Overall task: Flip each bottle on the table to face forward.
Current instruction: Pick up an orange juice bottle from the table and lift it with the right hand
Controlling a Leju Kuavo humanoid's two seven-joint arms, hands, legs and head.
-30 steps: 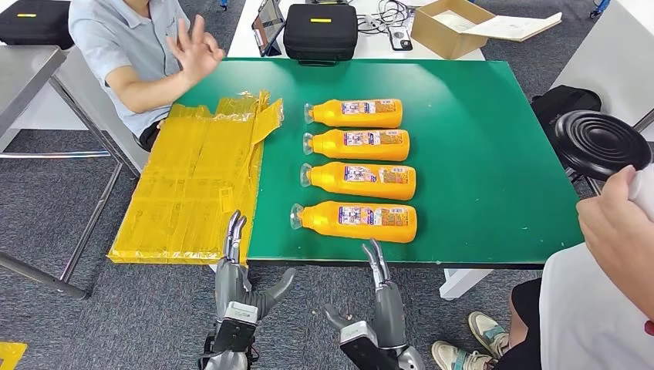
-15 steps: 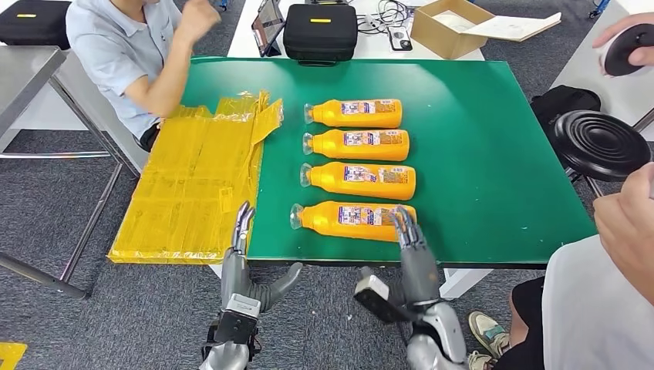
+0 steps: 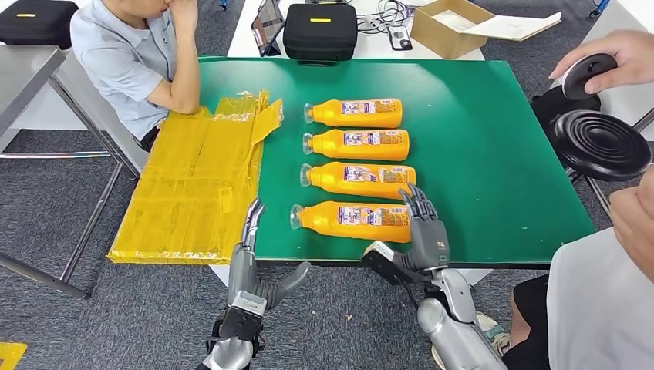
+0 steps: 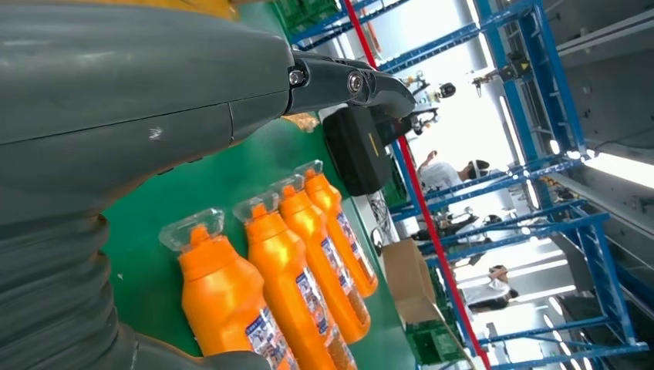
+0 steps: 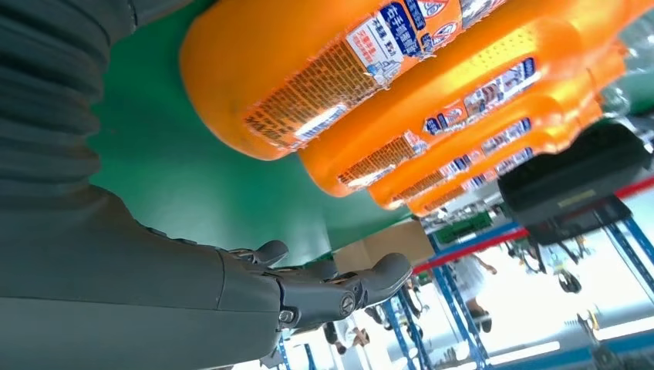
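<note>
Several orange bottles lie on their sides in a column on the green table (image 3: 493, 154), caps to the left, labels up. The nearest bottle (image 3: 351, 220) lies close to the front edge, the others (image 3: 359, 179) behind it. My right hand (image 3: 423, 223) is open, fingers straight, over the base end of the nearest bottle; I cannot tell whether it touches. My left hand (image 3: 248, 247) is open at the table's front edge, left of that bottle's cap. The left wrist view shows the bottle caps (image 4: 193, 231); the right wrist view shows the bottle bases (image 5: 308, 85).
Yellow plastic sheeting (image 3: 193, 185) covers the table's left part. A person in a blue shirt (image 3: 131, 54) sits at the far left. Another person's hand (image 3: 609, 62) holds a dark disc at the right, above a black stool (image 3: 601, 142). A black case (image 3: 320, 31) stands behind.
My right hand moved forward over the nearest bottle's base end. My left hand rose slightly. The seated person lowered a raised hand to the face.
</note>
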